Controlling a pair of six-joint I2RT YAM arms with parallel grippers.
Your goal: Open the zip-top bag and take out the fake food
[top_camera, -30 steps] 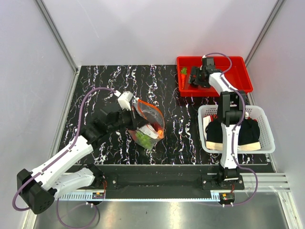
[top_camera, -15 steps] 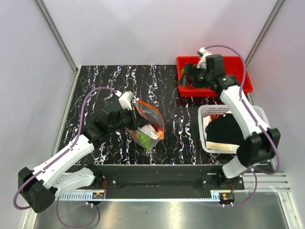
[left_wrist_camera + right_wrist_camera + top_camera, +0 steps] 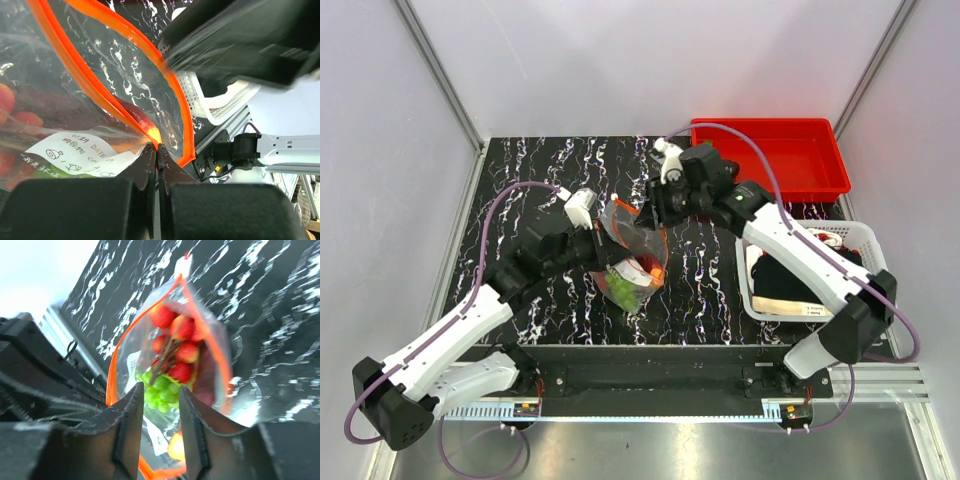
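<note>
Bag: the zip-top bag stands mid-bench, its orange-rimmed mouth gaping.
Contents: the fake food, red lychees over green bits, lies inside.
Left gripper: jaws clenched on the bag's rim, holding it up.
Right gripper: a second ago over the red tray, now just above the bag's mouth; jaws narrowed but apart, empty.
Meaning: probably the next reach-in, with the lychees nearest.
</note>
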